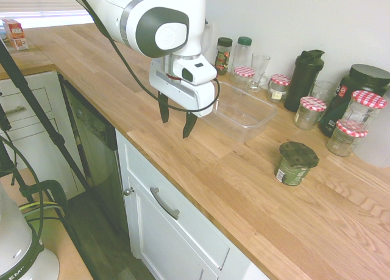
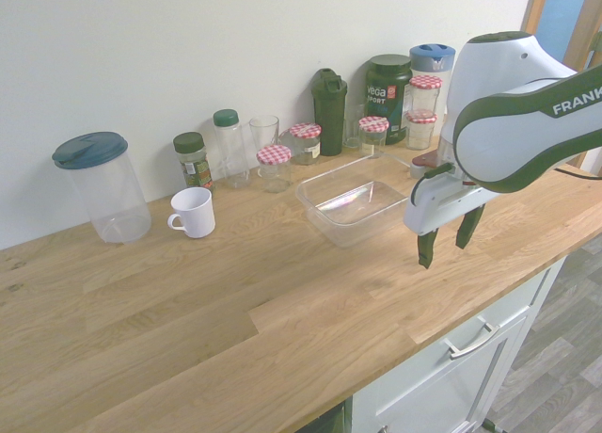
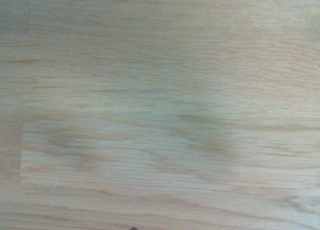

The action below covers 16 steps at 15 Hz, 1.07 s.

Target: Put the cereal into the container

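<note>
Gripper [image 1: 177,122] hangs empty, jaws apart, over bare worktop [image 1: 201,164] near the front edge — the cereal [image 1: 295,163] stands upright well off to one side, so it's a sideways reach.

Even, bright daylight lit both exterior views; a window [image 1: 42,3] was overexposed. The worktop [image 1: 256,189] showed soft shadows. Wide-angle bending curved the edges. The wrist view was blurred, showing only wood grain.
</note>
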Motion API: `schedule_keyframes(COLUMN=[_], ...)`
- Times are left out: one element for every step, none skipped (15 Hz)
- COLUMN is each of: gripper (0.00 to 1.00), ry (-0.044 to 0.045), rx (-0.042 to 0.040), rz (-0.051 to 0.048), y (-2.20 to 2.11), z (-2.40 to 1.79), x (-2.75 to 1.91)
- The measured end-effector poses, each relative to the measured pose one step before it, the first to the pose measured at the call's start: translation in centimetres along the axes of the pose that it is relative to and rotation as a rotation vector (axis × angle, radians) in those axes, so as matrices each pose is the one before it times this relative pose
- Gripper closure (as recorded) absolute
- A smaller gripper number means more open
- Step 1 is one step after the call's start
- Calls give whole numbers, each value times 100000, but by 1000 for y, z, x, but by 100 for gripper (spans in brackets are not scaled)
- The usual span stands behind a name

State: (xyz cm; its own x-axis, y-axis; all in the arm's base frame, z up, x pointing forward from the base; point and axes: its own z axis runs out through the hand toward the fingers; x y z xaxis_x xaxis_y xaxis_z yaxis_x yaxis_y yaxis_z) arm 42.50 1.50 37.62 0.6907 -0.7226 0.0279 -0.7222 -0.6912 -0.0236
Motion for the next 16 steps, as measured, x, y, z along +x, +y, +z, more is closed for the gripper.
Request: schedule_keyframes(gripper=[0, 0, 0, 0, 0, 0, 0, 0, 0, 0, 0, 0, 0, 0, 0, 0], ry=[56, 129, 410, 817, 928, 944, 980, 880, 977, 1108, 730, 378, 8, 85, 338, 165], rx=[58, 138, 473, 994, 1215, 1015, 1050, 697, 384, 117, -218, -799, -963, -848, -551, -248], rz=[259, 539, 477, 1029, 1840, 2593, 2951, 2769, 3380, 3482, 3849, 3397, 2834, 2378, 1840, 1305], y=[8, 2, -62, -23, 157, 424, 652, 748, 927, 1019, 1196, 1191, 980, 834, 508, 238], z=[5, -32, -266, -625, -923, -1146, -1186, -945, -770, -434, -139, 173, 413, 571, 627, 731], x=[27, 54, 204, 545, 928, 1271, 1499, 1542, 1658, 1690, 1741, 1706, 1397, 1259, 1029, 775])
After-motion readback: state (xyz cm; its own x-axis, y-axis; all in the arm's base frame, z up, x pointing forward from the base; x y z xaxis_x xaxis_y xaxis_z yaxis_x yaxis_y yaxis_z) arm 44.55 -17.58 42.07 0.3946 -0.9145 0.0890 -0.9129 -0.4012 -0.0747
